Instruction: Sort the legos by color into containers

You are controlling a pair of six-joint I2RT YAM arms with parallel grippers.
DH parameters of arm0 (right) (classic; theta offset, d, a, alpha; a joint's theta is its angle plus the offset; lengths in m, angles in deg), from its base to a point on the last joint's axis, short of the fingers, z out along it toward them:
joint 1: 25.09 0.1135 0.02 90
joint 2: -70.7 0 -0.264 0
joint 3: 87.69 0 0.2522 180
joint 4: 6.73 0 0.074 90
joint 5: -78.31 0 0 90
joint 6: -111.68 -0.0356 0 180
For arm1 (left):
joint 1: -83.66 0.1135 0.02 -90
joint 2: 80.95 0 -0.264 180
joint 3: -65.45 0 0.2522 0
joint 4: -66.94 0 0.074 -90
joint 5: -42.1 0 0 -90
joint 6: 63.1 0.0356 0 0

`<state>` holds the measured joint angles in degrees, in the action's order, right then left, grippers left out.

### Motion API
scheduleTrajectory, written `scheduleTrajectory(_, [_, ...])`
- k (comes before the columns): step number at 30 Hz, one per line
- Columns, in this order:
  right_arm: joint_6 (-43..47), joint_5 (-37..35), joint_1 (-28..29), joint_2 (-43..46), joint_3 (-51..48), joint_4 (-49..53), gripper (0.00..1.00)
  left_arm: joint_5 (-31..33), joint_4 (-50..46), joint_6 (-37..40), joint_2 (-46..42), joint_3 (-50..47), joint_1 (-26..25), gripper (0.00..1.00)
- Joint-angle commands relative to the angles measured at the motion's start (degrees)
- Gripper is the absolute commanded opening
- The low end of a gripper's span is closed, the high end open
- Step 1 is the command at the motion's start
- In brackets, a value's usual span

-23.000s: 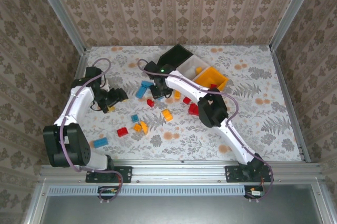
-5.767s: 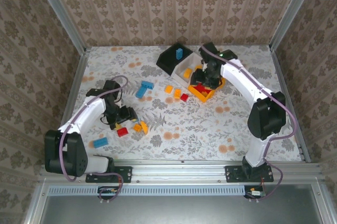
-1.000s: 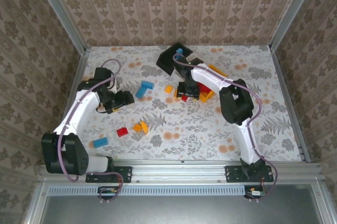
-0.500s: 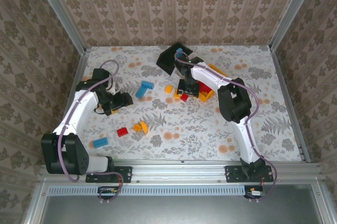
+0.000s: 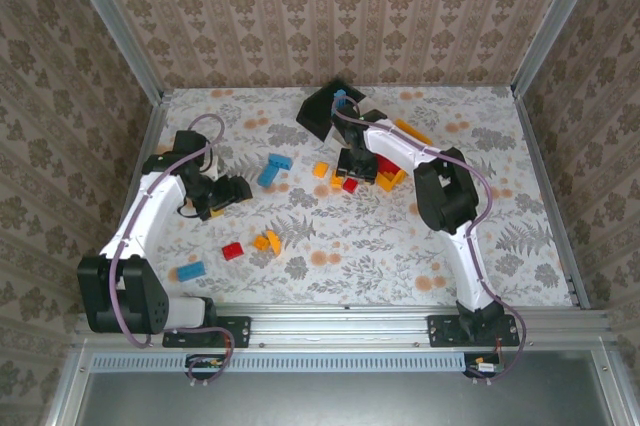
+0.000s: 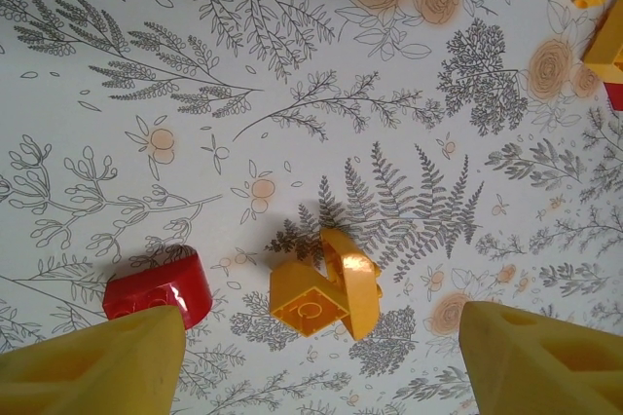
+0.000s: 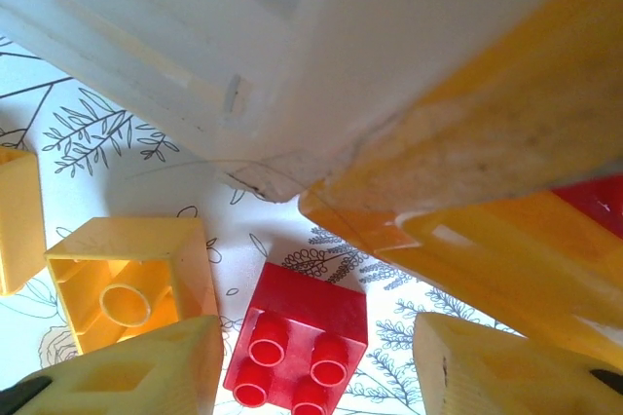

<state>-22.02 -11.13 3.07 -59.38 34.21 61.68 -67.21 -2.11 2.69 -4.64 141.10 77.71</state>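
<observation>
- Legos lie partly sorted. The black bin (image 5: pixel 322 112) at the far side of the tabletop (image 5: pixel 480 236) holds a blue lego (image 5: pixel 343 99).
- The right tool (image 5: pixel 350 173) hangs low beside the bins, released and gripping nothing.
- In the right wrist view, a four-stud red lego (image 7: pixel 297 342) lies on the floral surface between the spread fingertips (image 7: pixel 136 371).
- Just left of that brick, an upturned orange lego (image 7: pixel 131 283) shows its hollow underside.
- The white bin (image 7: pixel 292 35) and the orange bin (image 7: pixel 487 162) crowd close above the red lego.
- The left tool (image 5: pixel 231 190) is also released, with its fingers wide apart over the tabletop.
- In the left wrist view, an orange piece (image 6: pixel 321 288) lies between its fingers and a second red lego (image 6: pixel 161 288) sits just beside the left one.
- A blue pair (image 5: pixel 274 168) rests mid-tabletop, and a lone blue brick (image 5: pixel 190 271) lies near the front left.
</observation>
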Motion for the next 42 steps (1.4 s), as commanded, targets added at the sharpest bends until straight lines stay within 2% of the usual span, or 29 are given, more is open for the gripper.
scheduleTrajectory(1, [-1.0, 0.9, -0.2, 0.1, -6.7, -0.1, 0.52, -1.4, 0.5, -0.7, -1.7, -1.1, 0.3, 0.75])
scheduleTrajectory(7, [-1.5, -0.4, 0.8, 4.1, -13.1, -1.7, 0.48, -2.7, 2.8, -1.8, -1.4, -2.9, 0.3, 0.75])
scheduleTrajectory(13, [-0.9, -0.6, 0.9, 6.0, -15.0, -2.1, 0.47, -3.3, 3.8, -2.1, -0.7, -2.8, 0.3, 0.75])
scheduleTrajectory(21, [-1.0, 0.9, 1.4, 7.2, -14.2, -3.4, 0.58, -3.5, 4.6, -2.7, -0.5, -3.3, 0.2, 0.76])
scheduleTrajectory(27, [-1.0, 1.3, 1.8, 6.0, -13.1, -3.8, 0.59, -3.7, 4.8, -3.0, -0.7, -3.9, 0.2, 0.76])
scheduleTrajectory(31, [-0.9, 1.7, 2.1, 5.1, -13.0, -4.6, 0.58, -3.5, 4.3, -2.6, -0.8, -3.6, 0.2, 0.76])
scheduleTrajectory(36, [-0.3, 2.6, 2.3, 4.9, -12.7, -3.0, 0.51, -3.5, 3.7, -2.4, -1.1, -3.6, 0.3, 0.76])
scheduleTrajectory(42, [1.9, 3.4, 5.1, 15.8, -19.9, 1.3, 0.5, -2.4, 3.4, -2.5, -2.2, -4.4, 0.3, 0.76])
